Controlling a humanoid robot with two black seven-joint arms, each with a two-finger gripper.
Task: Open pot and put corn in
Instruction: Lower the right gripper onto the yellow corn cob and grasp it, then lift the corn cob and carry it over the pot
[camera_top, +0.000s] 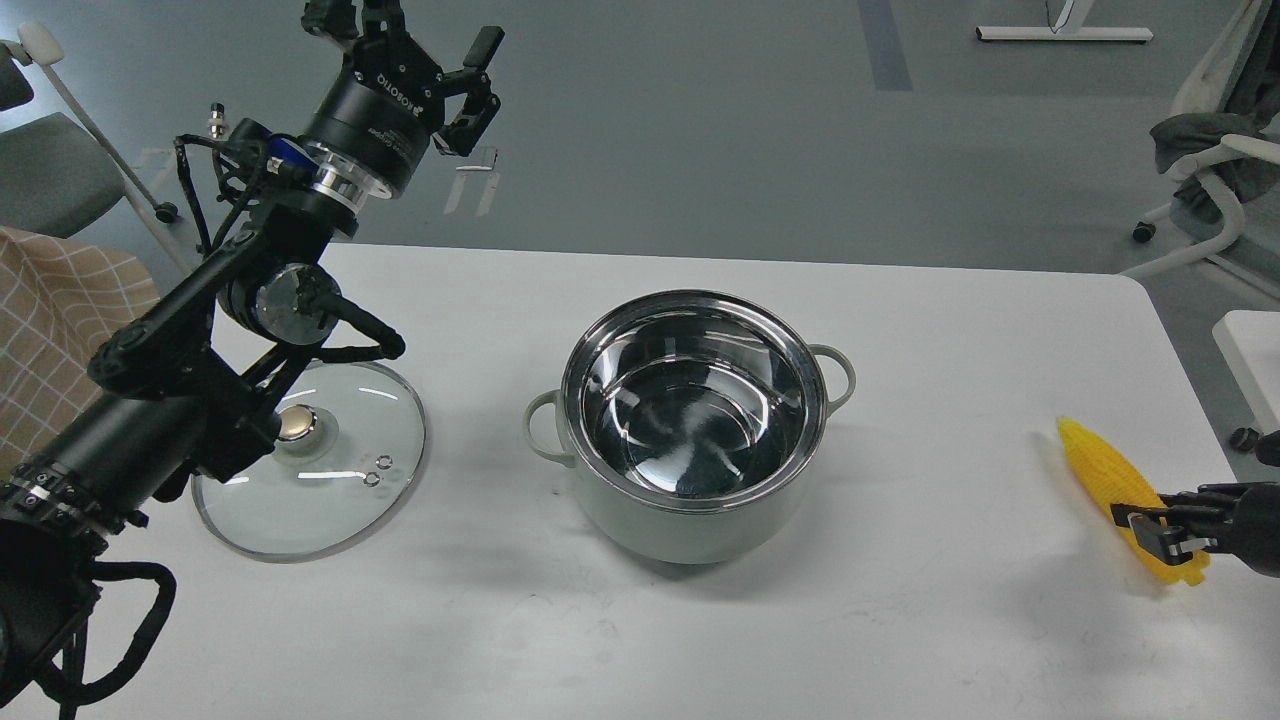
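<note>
Steel-lined, the pot (695, 425) stands open mid-counter (900, 620), its lid (310, 465) laid flat to the left under the raised left gripper (430, 55), fingers apart, while the right gripper (1160, 528) clamps the corn (1105, 475) for loading.

Round pale grey-green pot (690, 425), open, upright near the table's middle; shiny steel inside and rim, nothing visible within; one small loop handle toward the near left, another toward the far right. Glass lid (330, 470) off, flat on the table well to the pot's left, gold knob up, partly hidden by a black arm. Bright yellow corn (1100, 470), tapered, pointed end facing away, near the table's right edge, well apart from the pot, blunt end between dark gripper fingers.
</note>
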